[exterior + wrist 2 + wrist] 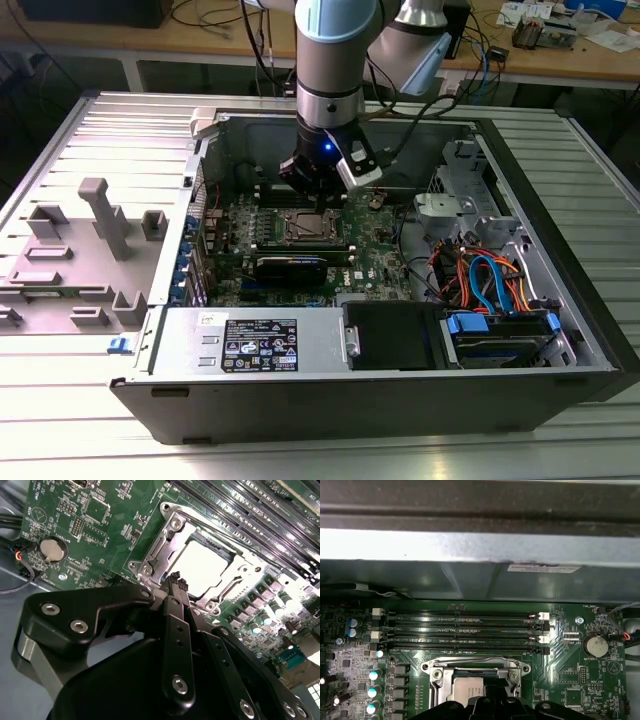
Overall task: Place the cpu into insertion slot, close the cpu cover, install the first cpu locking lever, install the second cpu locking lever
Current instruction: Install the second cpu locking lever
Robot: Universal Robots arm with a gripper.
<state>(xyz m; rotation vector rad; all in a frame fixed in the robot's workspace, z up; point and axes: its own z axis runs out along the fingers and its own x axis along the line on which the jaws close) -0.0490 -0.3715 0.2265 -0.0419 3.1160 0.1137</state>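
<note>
While the silvery-grey square cpu (205, 567) sits seated under its closed grey metal cover (172, 540), the black claw (176, 582) hovers clenched; levers seem pending.

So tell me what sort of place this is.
Probably an electronics lab or workshop: an open PC case lies on a slatted metal table, a robot arm reaches into it, and a cluttered wooden bench stands behind.

Computer case (400, 390) on ribbed table (80, 420)
</note>
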